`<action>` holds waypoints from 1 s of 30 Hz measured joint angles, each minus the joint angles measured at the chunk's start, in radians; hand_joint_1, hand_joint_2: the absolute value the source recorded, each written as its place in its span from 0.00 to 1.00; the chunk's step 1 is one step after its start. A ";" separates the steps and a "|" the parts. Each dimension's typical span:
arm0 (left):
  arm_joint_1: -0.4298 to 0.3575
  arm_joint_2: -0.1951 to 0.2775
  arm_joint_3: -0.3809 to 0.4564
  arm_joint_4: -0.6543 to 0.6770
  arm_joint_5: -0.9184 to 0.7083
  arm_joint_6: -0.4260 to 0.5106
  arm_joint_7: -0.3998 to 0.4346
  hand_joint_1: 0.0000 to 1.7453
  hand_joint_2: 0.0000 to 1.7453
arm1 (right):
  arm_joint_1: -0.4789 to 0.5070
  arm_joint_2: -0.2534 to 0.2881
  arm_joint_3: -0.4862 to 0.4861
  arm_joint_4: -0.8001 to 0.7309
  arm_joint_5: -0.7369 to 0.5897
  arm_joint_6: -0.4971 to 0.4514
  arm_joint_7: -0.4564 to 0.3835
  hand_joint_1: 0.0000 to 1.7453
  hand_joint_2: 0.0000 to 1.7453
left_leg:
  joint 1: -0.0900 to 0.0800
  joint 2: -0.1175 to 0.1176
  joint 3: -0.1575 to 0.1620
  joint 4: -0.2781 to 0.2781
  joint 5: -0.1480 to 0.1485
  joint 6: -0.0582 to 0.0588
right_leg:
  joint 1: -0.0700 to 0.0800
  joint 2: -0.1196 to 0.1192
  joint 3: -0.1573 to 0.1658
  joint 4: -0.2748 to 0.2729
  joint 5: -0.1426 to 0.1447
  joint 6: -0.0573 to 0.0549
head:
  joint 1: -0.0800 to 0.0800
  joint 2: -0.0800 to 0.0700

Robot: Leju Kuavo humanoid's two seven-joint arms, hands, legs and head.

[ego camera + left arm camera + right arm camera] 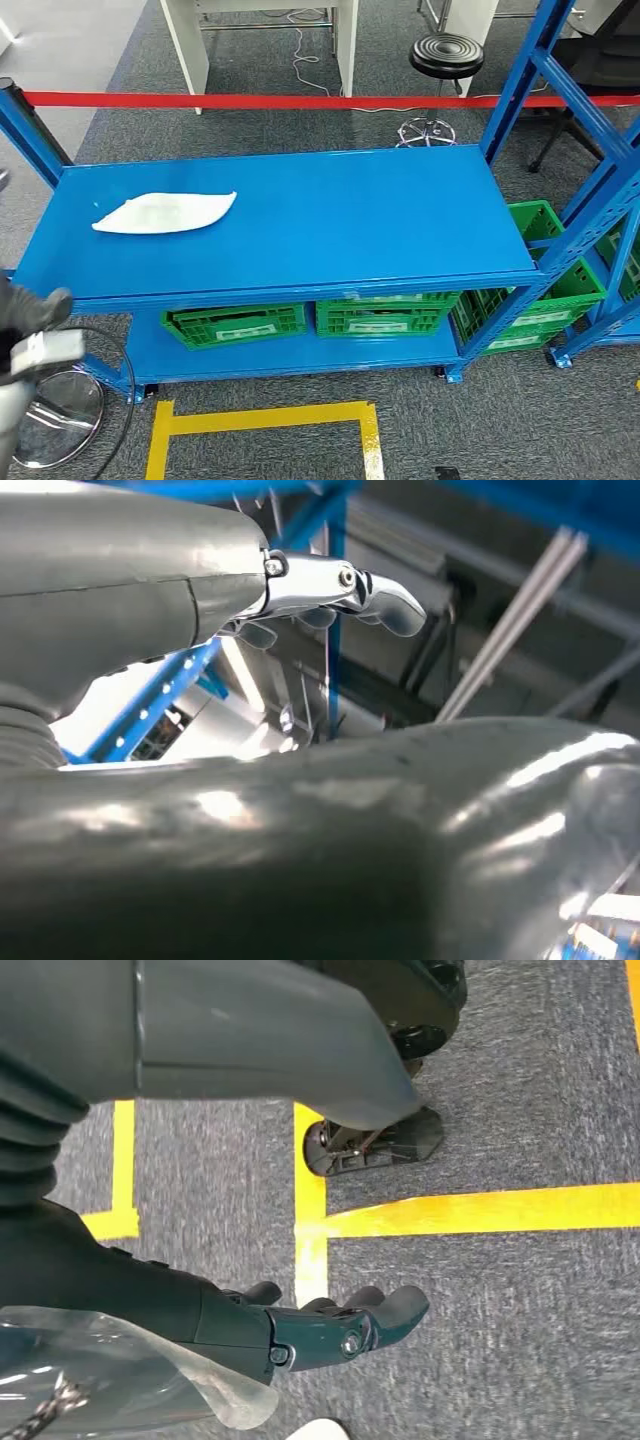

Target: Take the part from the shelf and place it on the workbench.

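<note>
Head view: the white part (164, 213) is seen lying flat on the blue shelf (340, 215) near its left end, so placement is judged not yet done, with left hand (30, 325) and right hand (302, 1330) empty, fingers extended.

One white part (164, 213), one blue shelf (340, 215), four green crates (235, 325), two stools (446, 55)

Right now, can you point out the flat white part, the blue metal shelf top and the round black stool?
flat white part (164, 213), head view, middle of its upper face.
blue metal shelf top (340, 215), head view, bare centre of the surface.
round black stool (446, 53), head view, centre of the seat.
</note>
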 joint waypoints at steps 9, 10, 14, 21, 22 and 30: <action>-0.173 -0.019 -0.026 0.262 0.008 0.031 0.036 0.00 0.00 | -0.014 0.000 0.104 0.015 0.112 -0.011 0.037 0.00 1.00 | 0.000 0.001 0.000 0.001 0.000 0.000 | 0.000 0.002 -0.001 0.000 0.001 0.000 | 0.000 0.000; -0.186 -0.023 -0.029 0.285 0.007 0.035 0.037 0.00 0.00 | -0.014 0.000 0.117 0.017 0.127 -0.009 0.045 0.00 1.00 | 0.000 0.001 0.000 0.001 0.000 0.000 | 0.000 0.002 -0.001 0.000 0.001 0.000 | 0.000 0.000; -0.243 -0.045 -0.042 0.374 -0.009 0.045 0.038 0.00 0.00 | -0.011 0.000 0.164 0.028 0.164 0.015 0.077 0.00 1.00 | 0.000 0.001 -0.002 0.001 0.000 0.000 | 0.000 0.002 -0.002 0.000 0.001 0.000 | 0.000 0.000; -0.298 -0.084 -0.096 0.482 -0.080 0.056 0.066 0.00 0.00 | -0.008 0.002 0.207 0.038 0.181 0.029 0.101 0.00 1.00 | 0.000 0.001 -0.002 0.002 0.000 0.000 | 0.000 0.002 -0.002 0.000 0.001 0.000 | 0.000 0.000; -0.301 -0.089 -0.103 0.493 -0.087 0.058 0.072 0.00 0.00 | -0.008 0.002 0.210 0.038 0.181 0.029 0.101 0.00 1.00 | 0.000 0.001 -0.002 0.002 0.000 0.000 | 0.000 0.002 -0.002 0.000 0.001 0.000 | 0.000 0.000; -0.332 -0.120 -0.152 0.565 -0.151 0.074 0.097 0.00 1.00 | -0.008 0.002 0.229 0.038 0.185 0.028 0.111 0.00 1.00 | 0.000 0.001 -0.002 0.002 0.000 0.000 | 0.000 0.002 -0.002 0.000 0.001 0.000 | 0.000 0.000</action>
